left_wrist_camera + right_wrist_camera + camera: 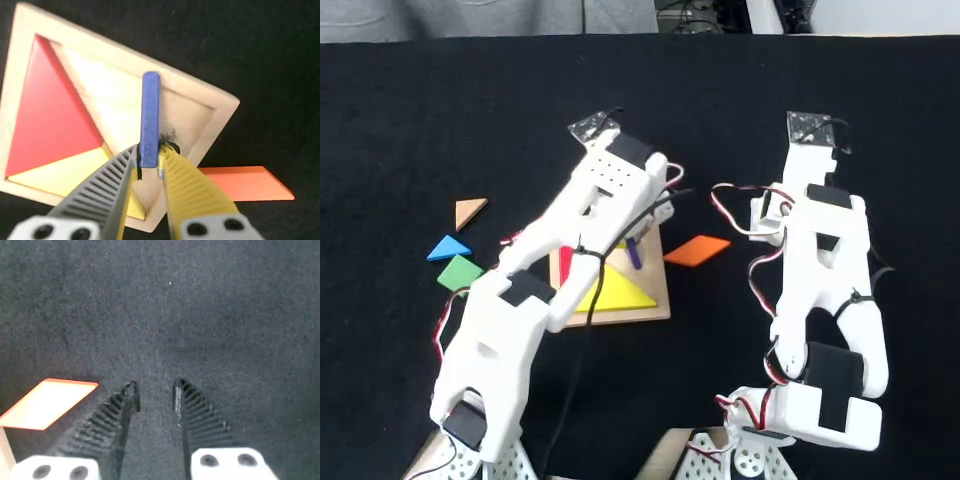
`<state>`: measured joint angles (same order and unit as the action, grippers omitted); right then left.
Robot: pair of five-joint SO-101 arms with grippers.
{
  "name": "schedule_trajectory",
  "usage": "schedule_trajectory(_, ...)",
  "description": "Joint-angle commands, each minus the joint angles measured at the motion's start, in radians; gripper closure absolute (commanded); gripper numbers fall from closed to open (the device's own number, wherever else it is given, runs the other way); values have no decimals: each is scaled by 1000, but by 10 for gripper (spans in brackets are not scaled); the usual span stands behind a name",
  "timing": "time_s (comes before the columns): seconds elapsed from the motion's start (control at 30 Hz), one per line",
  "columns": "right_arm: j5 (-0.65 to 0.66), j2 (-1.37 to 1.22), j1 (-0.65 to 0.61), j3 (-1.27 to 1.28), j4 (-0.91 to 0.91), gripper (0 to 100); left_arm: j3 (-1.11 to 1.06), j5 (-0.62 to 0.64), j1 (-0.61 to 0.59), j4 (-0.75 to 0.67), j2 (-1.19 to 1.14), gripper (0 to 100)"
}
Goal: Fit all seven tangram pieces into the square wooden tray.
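One purple piece (150, 115) stands edge-on in the left hand (149, 151) over the tray (225, 104).

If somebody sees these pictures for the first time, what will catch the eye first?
The left gripper is shut on a blue piece, held on edge over the tray, where a red triangle and a yellow triangle already lie. An orange piece lies on the cloth beside the tray, near the open right gripper.
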<state>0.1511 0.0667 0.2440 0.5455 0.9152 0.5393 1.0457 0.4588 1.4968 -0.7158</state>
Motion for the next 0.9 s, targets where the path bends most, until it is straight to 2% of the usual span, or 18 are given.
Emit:
schedule_trajectory(0.0, -8, 53, 3, -8, -17, 884, 48, 38, 21, 49, 38, 967)
schedule_trajectory(0.5, -8, 54, 2, -5, -17, 884, 47, 37, 13, -31, 35, 964)
schedule_trajectory(0.67, -8, 56, -5, -5, -17, 884, 47, 43, 12, -29, 37, 827)
schedule_trajectory(0.87, -8, 54, -14, -4, -14, 884, 102, 35, 8, -29, 35, 820)
